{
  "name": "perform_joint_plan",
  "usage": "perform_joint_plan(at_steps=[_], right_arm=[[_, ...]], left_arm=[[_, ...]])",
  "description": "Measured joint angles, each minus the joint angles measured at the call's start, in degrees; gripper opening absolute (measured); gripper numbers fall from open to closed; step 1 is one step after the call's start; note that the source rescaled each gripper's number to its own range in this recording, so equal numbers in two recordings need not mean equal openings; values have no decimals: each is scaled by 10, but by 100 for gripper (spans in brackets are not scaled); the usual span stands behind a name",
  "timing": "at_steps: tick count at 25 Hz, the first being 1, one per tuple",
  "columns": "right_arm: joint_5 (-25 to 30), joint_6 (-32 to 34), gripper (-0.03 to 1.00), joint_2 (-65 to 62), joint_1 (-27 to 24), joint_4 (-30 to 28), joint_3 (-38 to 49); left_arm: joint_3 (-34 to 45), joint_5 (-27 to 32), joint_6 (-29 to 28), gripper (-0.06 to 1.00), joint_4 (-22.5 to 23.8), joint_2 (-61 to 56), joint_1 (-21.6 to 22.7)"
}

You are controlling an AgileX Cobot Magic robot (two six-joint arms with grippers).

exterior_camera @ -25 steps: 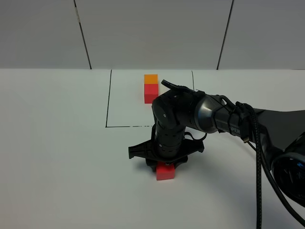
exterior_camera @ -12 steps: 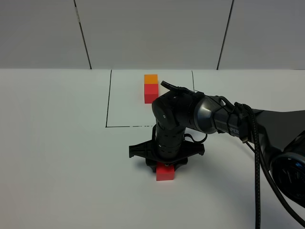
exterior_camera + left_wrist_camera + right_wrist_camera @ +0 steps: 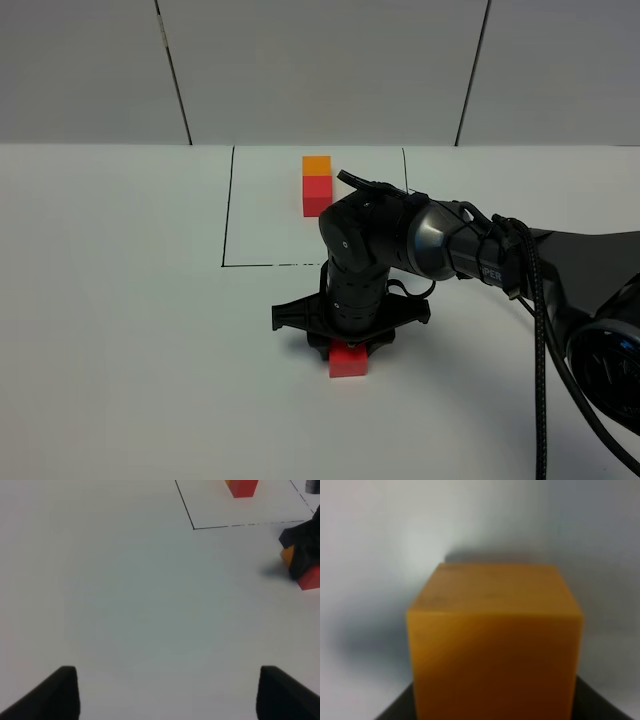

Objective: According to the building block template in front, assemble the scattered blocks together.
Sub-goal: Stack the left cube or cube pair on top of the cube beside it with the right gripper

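The right arm (image 3: 470, 250) reaches across the white table (image 3: 120, 320), with the right gripper (image 3: 347, 340) low over the red cube (image 3: 348, 361), just outside the drawn rectangle. The template pair (image 3: 316, 186) sits inside that outline, orange behind red. The right wrist view is filled by the orange cube (image 3: 494, 645); it looks clamped, though only the tips of the jaws are visible. I'd square the orange flush behind red, edges aligned, before letting go. The left gripper (image 3: 165, 692) idles, jaws apart.

Left gripper (image 3: 165, 692) fingers spread apart over bare white table (image 3: 125, 605). Far off: black outline corner (image 3: 194, 528), red cube (image 3: 310, 577), orange cube (image 3: 287, 555) beside dark gripper (image 3: 304, 547).
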Motion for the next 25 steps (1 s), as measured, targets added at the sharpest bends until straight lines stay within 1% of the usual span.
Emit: perform_joint_plan(at_steps=[2,3,5,8,10,12,14,19,25], right_arm=[[-4,0,2,0,0,0,0],[-6,0,4,0,0,0,0],[-12,0,18,0,0,0,0],[-15,0,55,0,0,0,0],[-15,0,83,0,0,0,0],[-16,0,96,0,0,0,0],[-16,0,100,0,0,0,0],[-20,0,100,-2,0,-7,0],[-24,-11,100,-44,0,-8,-3]], left_arm=[[0,0,0,89,0,0,0],[0,0,0,89,0,0,0],[0,0,0,89,0,0,0],[0,0,0,89,0,0,0],[0,0,0,89,0,0,0],[0,0,0,89,0,0,0],[0,0,0,89,0,0,0],[0,0,0,89,0,0,0],[0,0,1,89,0,0,0]])
